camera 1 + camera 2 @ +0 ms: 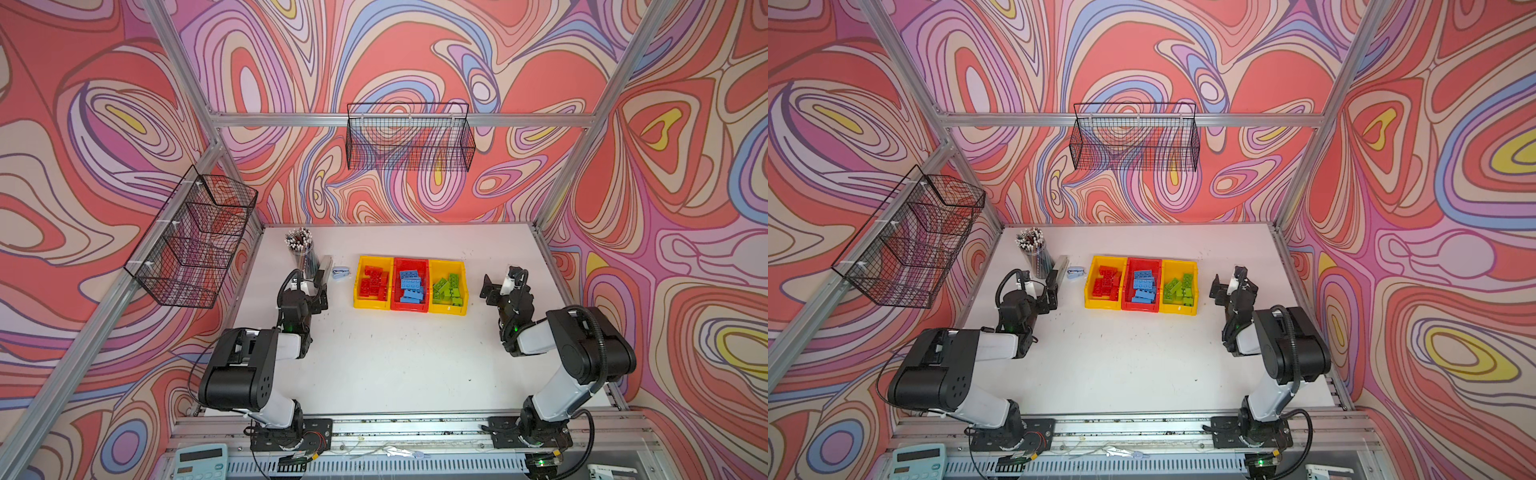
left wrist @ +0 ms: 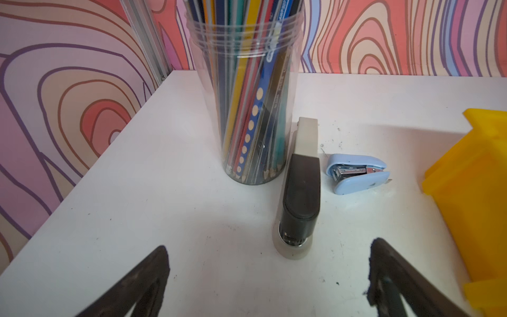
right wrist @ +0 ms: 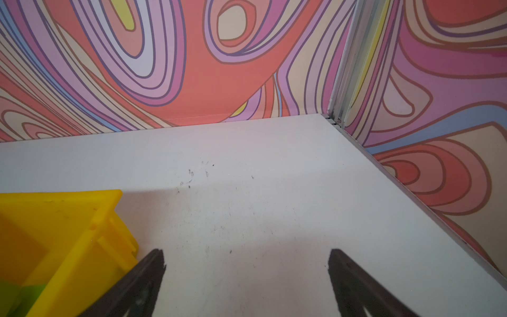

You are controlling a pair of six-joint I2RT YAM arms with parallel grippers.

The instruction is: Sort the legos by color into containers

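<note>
Legos [image 1: 410, 284] chunky, studded; red, blue, green, one colour per container [image 1: 446, 262].

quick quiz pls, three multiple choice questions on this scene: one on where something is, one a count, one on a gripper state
1. Where do the blue legos lie?
A. loose on the table
B. in a wire basket
C. in the red middle container

2. How many of the containers in the row are yellow?
A. one
B. two
C. three

3. What state is the left gripper in?
A. open, holding nothing
B. shut on a red lego
C. shut on a pencil

Answers:
1 C, both top views show the blue pile inside the red one.
2 B, a yellow one flanks the red on each side.
3 A, its wrist view shows the jaws wide apart and gripping nothing.
</note>
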